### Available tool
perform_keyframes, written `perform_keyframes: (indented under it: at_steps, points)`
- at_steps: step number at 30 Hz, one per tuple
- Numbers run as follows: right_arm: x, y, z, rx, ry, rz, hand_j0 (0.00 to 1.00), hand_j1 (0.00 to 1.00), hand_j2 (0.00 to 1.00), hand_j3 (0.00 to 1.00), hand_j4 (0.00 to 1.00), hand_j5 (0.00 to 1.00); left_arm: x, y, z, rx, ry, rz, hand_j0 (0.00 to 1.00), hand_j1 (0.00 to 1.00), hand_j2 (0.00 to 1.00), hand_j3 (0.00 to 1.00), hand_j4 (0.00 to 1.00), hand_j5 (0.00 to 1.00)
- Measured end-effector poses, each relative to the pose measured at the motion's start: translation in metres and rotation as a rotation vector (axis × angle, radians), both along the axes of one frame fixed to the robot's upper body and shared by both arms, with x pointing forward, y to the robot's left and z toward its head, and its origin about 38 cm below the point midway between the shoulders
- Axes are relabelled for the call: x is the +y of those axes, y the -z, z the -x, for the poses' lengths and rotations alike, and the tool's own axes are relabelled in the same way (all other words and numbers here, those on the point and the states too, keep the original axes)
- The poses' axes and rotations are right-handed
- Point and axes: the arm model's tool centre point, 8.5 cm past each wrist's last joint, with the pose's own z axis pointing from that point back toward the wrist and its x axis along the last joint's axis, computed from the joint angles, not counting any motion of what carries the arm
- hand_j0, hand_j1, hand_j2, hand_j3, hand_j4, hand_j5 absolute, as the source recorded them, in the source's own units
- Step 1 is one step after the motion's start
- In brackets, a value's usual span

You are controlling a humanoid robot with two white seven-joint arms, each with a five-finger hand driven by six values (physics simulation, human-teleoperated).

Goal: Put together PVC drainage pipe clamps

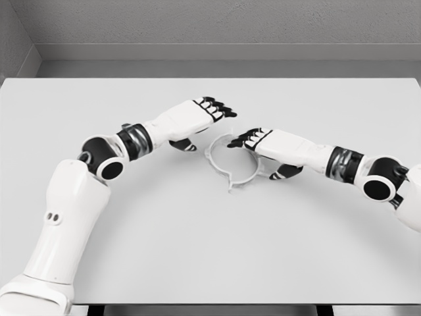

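Head view showed us the clamp (231, 164) mid-table, our right hand (263, 146) at its three o'clock, fingers loosely extended onto its rim; our left hand (197, 118) hovered relaxed at eleven o'clock, holding nothing. We judged a sideways push could skid the clamp away.

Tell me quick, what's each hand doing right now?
Left hand: open, fingers extended, holding nothing.
Right hand: fingers over the clamp ring; whether it grips cannot be told.

Two white glossy arms, black ball joints, grey metallic wrist bands. Left robot hand (197, 118), right robot hand (273, 146): white shells, black fingertips, black thumbs. Two small holes on left upper arm.
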Motion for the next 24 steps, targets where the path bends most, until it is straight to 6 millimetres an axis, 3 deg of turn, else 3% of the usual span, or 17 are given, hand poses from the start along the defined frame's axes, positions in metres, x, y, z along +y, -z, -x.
perform_keyframes:
  at_steps: [5,6,7,10,15,19,24]
  points:
    - [-0.051,-0.02,0.021,-0.027,-0.016,0.062,1.0,1.0,1.0,1.0,1.0,1.0,0.011,0.0,-0.003,0.002,-0.023,-0.007,1.0,1.0,1.0,1.0,1.0,1.0]
    - [-0.06,-0.025,0.024,-0.033,-0.018,0.073,1.0,1.0,1.0,1.0,1.0,1.0,0.011,-0.003,-0.005,-0.004,-0.023,-0.007,1.0,1.0,1.0,1.0,1.0,1.0]
    - [-0.069,-0.03,0.026,-0.041,-0.013,0.083,1.0,1.0,1.0,1.0,1.0,1.0,0.008,-0.019,-0.014,-0.035,-0.018,-0.008,1.0,1.0,1.0,1.0,1.0,1.0]
    - [-0.092,-0.041,0.03,-0.06,0.011,0.109,1.0,1.0,1.0,1.0,1.0,1.0,0.001,-0.022,-0.025,-0.022,-0.012,-0.015,1.0,1.0,1.0,1.0,1.0,1.0]
    - [-0.124,-0.057,0.034,-0.085,0.063,0.107,1.0,1.0,1.0,1.0,1.0,1.0,-0.014,-0.029,-0.043,0.002,-0.002,-0.009,1.0,1.0,1.0,1.0,1.0,1.0]
    - [-0.15,-0.066,0.035,-0.084,0.104,0.082,1.0,1.0,1.0,1.0,1.0,1.0,-0.031,-0.013,-0.041,0.055,0.015,0.004,1.0,1.0,1.0,1.0,1.0,1.0]
    - [-0.165,-0.074,0.037,-0.099,0.129,0.075,1.0,1.0,1.0,1.0,1.0,1.0,-0.043,-0.033,-0.05,0.024,0.037,-0.003,1.0,1.0,1.0,1.0,1.0,1.0]
